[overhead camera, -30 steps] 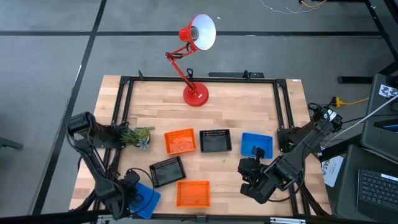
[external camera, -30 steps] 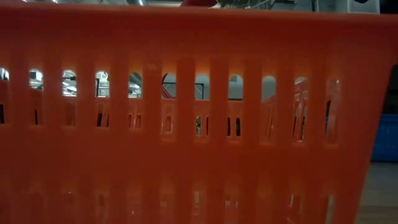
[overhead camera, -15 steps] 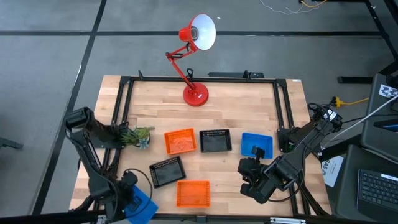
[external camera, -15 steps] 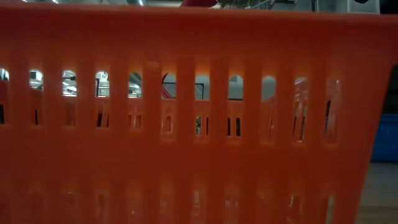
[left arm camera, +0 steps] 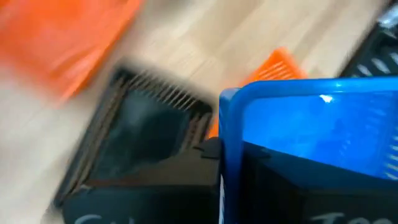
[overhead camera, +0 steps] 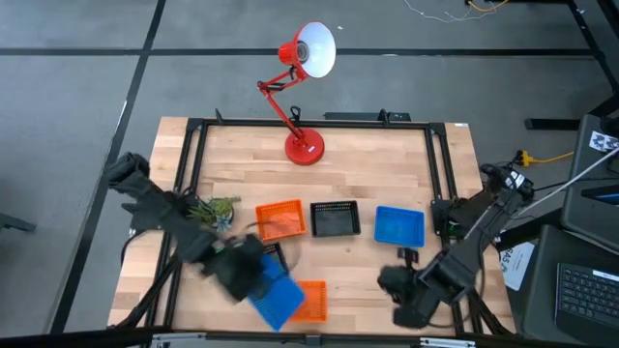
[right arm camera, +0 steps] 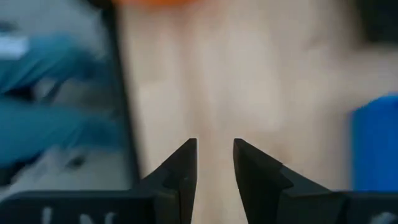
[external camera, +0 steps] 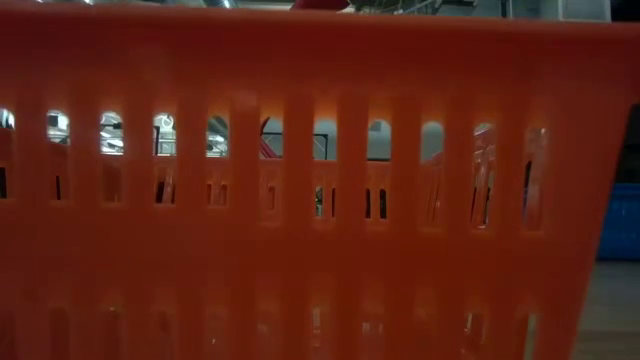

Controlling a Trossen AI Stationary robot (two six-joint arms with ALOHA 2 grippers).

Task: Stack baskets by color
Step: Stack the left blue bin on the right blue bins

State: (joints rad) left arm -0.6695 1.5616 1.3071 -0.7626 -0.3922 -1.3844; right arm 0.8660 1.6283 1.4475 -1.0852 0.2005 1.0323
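We see the wooden table with a red desk lamp at its far edge. The left gripper is clamped on a blue basket, tilted over the near orange basket. The right gripper hovers empty, fingers parted, near right.

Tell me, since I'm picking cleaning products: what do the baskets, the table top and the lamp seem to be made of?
The orange basket looks like moulded plastic, slightly glossy: its slotted wall glows where light passes through. The blue basket shows the same smooth sheen. The table top looks like pale jointed wood, matt, with visible plank seams. The red lamp looks like painted metal, though that is uncertain.
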